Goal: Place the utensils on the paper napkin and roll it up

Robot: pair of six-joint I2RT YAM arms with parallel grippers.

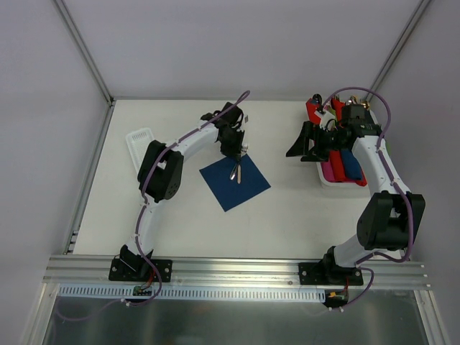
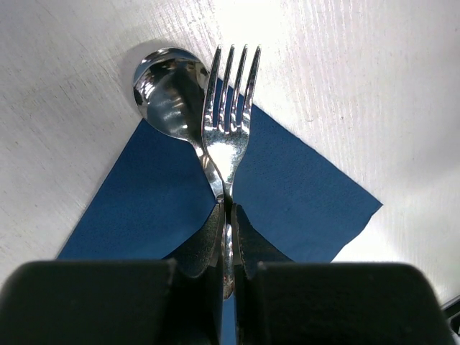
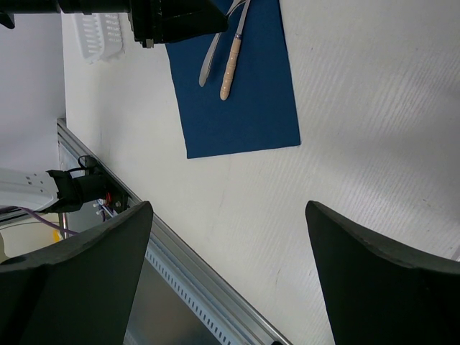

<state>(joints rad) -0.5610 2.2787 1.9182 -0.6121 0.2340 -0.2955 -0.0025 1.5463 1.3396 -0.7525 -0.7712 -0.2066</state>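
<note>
The dark blue paper napkin (image 1: 235, 183) (image 2: 144, 194) (image 3: 237, 108) lies flat on the white table, one corner pointing away. The utensils, a fork (image 2: 228, 129) and a spoon (image 2: 169, 90), sit at its far corner. The fork lies over the spoon's neck and both heads reach past the napkin's edge. My left gripper (image 1: 233, 147) (image 2: 228, 215) is shut on the fork's shiny neck. A tan handle (image 3: 230, 65) and a silver handle (image 3: 208, 65) trail over the napkin. My right gripper (image 1: 305, 147) (image 3: 228, 208) hangs open and empty above bare table, right of the napkin.
A white tray (image 1: 325, 181) at the right holds red, pink and blue rolls, just behind my right gripper. A white slotted basket (image 1: 140, 140) (image 3: 100, 32) stands at the back left. An aluminium rail (image 1: 237, 269) runs along the near edge.
</note>
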